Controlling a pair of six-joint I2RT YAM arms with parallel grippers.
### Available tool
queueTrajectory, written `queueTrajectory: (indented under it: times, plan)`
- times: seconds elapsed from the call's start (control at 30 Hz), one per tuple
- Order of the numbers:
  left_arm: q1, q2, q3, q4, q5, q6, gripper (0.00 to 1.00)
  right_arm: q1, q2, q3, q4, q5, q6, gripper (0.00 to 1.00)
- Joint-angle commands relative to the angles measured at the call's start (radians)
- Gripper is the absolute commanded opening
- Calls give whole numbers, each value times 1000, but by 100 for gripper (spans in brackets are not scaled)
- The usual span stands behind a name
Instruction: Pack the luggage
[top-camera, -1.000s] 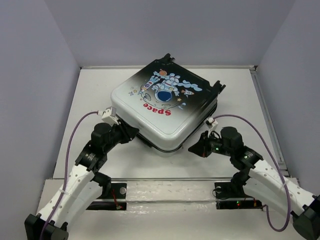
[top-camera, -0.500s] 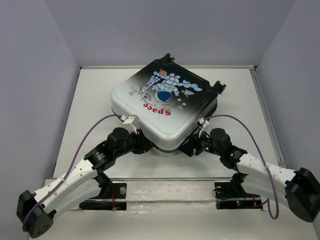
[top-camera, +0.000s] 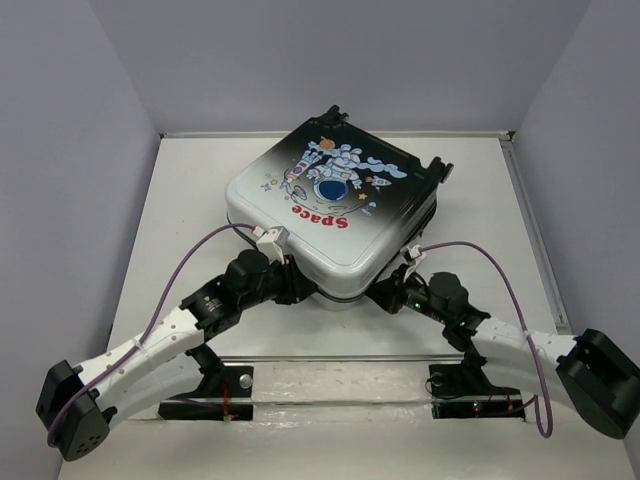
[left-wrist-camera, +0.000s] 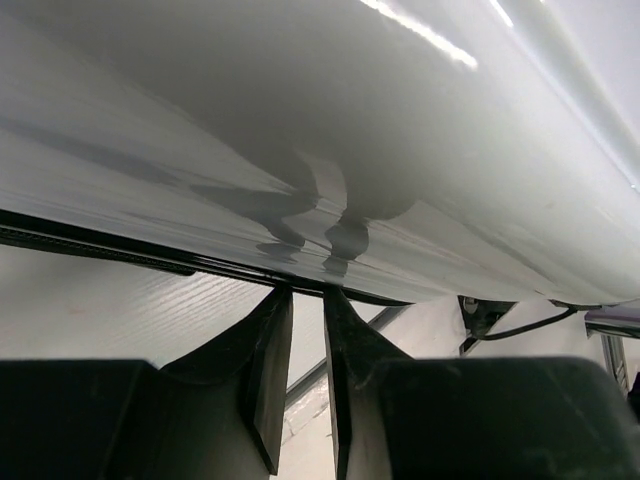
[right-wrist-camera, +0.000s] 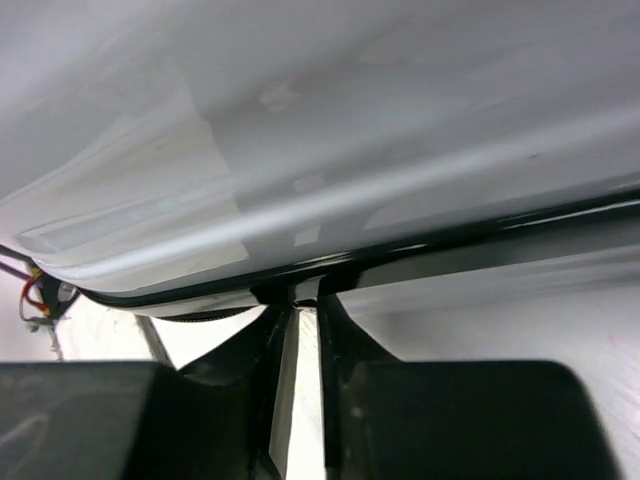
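Top external: closed luggage (top-camera: 335, 215) lies flat, contents hidden.

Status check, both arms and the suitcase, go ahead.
Left gripper and right gripper: fingers nearly shut, tips at the seam under the lid. Suitcase lies flat, lid down. Nothing in the way.

Both arms have stretched lower and farther forward over the past second — the left gripper (top-camera: 296, 290) and right gripper (top-camera: 385, 297) now pressed under the near edge of the luggage (top-camera: 335, 205), which has shifted slightly to the right.
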Motion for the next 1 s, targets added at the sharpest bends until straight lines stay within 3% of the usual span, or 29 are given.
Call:
queueTrajectory:
  times: [0.0, 0.13, 0.23, 0.37, 0.4, 0.47, 0.53, 0.6, 0.63, 0.73, 0.87, 0.97]
  plan:
    - [-12, 23, 46, 136, -24, -31, 29, 21, -45, -5, 229, 29, 4, 7]
    - [-25, 16, 26, 192, -37, -67, 29, 34, -97, -32, 203, 38, 40, 7]
    - [-40, 35, 32, 243, -56, -81, 29, 138, -163, -33, 32, 124, 58, 7]
    - [-42, 90, 86, 286, -100, -67, 29, 395, -246, 55, -298, 357, 96, 7]
    - [-42, 123, 103, 297, -109, -62, 29, 532, -234, 91, -394, 464, 119, 7]
    - [-43, 159, 156, 306, -125, -55, 29, 680, -177, 139, -464, 573, 205, 7]
    - [-43, 205, 186, 326, -135, -47, 29, 867, -4, 260, -521, 699, 250, 7]
    - [-46, 231, 215, 349, -133, -50, 29, 935, 151, 386, -565, 765, 273, 7]
    - [-55, 254, 224, 353, -132, -50, 29, 949, 294, 508, -602, 814, 274, 7]
    - [-63, 259, 252, 332, -129, -42, 29, 939, 439, 621, -543, 898, 233, 7]
    - [-63, 181, 267, 230, -177, -15, 29, 824, 442, 612, -403, 940, 192, 7]
    - [-63, 155, 285, 193, -197, -4, 29, 752, 425, 548, -163, 913, 202, 7]
